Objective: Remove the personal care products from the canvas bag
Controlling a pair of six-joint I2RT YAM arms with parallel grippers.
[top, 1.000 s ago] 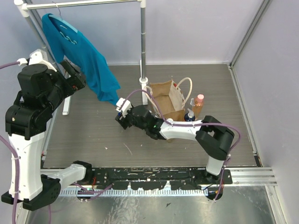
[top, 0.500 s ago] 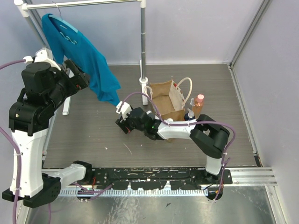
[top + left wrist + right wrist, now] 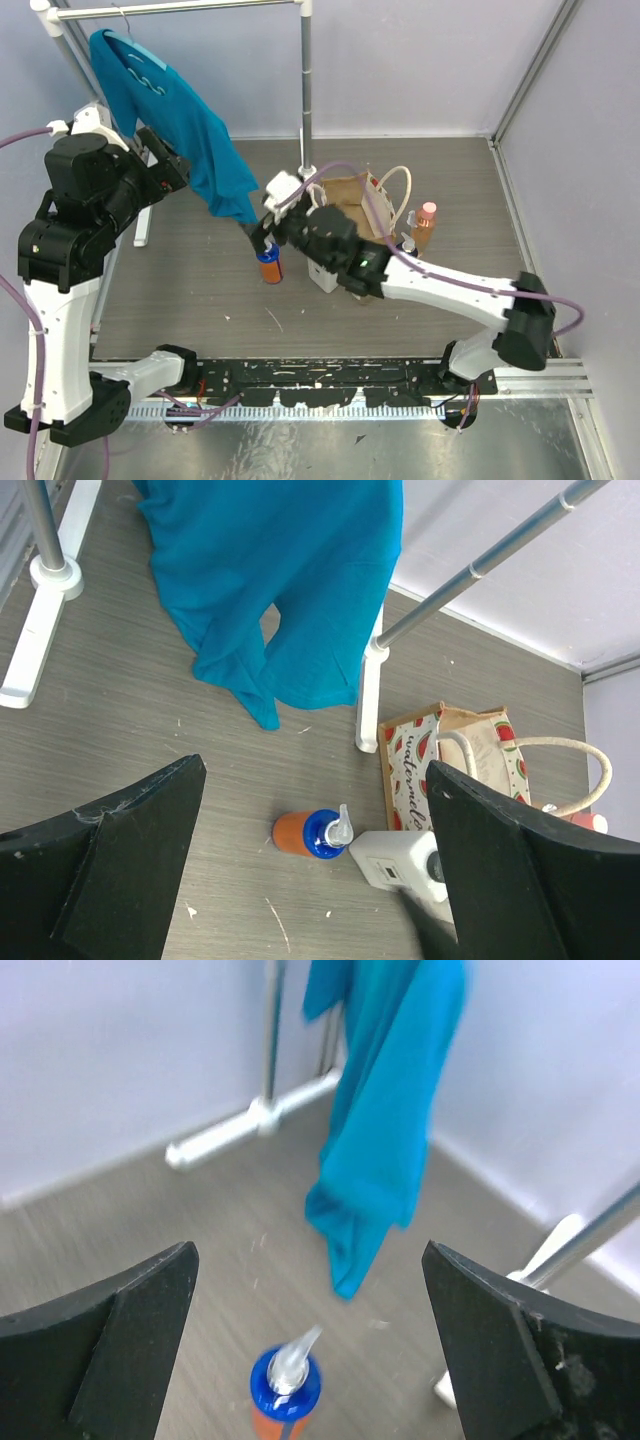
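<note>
An orange bottle with a blue pump cap (image 3: 270,268) stands on the table left of the canvas bag (image 3: 343,190). My right gripper (image 3: 260,238) hovers open just above the bottle without touching it. In the right wrist view the bottle (image 3: 286,1392) sits low between the spread fingers of the right gripper (image 3: 308,1255). My left gripper (image 3: 168,166) is raised at the far left, open and empty. Its wrist view looks down past the left gripper (image 3: 315,770) on the bottle (image 3: 310,833) and the bag (image 3: 450,748). A pinkish bottle (image 3: 426,224) stands right of the bag.
A teal garment (image 3: 175,115) hangs from a white rack, its hem close to my right gripper. The rack's post (image 3: 306,90) and foot (image 3: 307,172) stand just left of the bag. Walls close the back and right sides.
My right gripper has opened and let go of the orange bottle, which now stands on the table. The right arm has lifted up and away from it. The left arm barely moved.
</note>
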